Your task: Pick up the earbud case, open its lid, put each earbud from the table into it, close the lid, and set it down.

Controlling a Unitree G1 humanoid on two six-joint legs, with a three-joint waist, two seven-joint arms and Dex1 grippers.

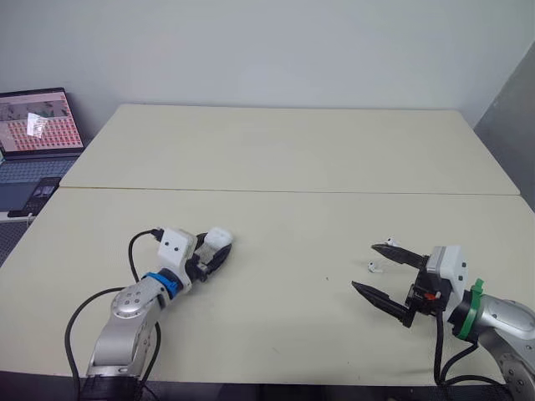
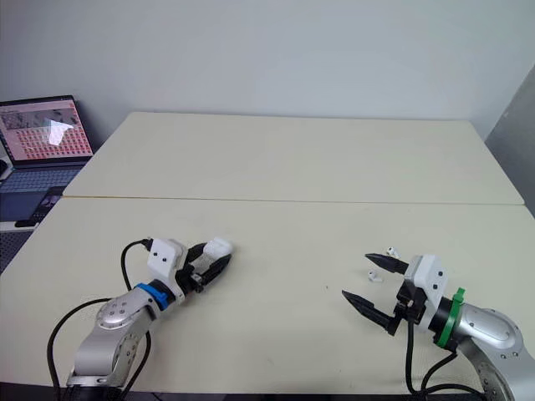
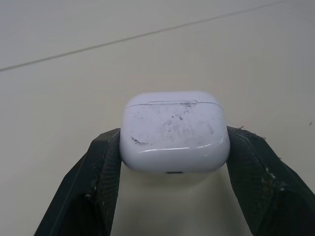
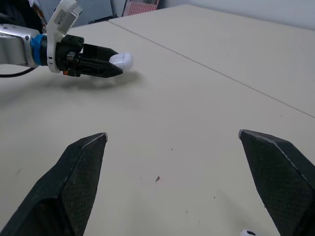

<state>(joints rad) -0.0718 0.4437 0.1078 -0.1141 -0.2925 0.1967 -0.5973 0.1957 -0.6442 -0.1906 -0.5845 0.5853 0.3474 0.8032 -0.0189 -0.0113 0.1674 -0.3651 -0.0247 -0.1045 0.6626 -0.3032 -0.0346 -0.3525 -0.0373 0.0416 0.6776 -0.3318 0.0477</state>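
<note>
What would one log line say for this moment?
left gripper: shut on earbud case | lid: closed | right gripper: open beside earbuds | table

Earbuds (image 1: 374, 266) lie on table (image 1: 284, 150), right of earbud case (image 1: 219, 239).

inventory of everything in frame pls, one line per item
tables: 2, cream, pushed together along a seam
laptop: 1, dark, screen lit, beyond the tables' left edge
earbud case: 1, white, scuffed, lid shut, held on the robot's left side
earbuds: 2, white, on the near table by the right gripper; the second beside its far finger
left gripper: 1, black fingers, shut on the earbud case
right gripper: 1, black fingers, open, near the earbuds
</note>
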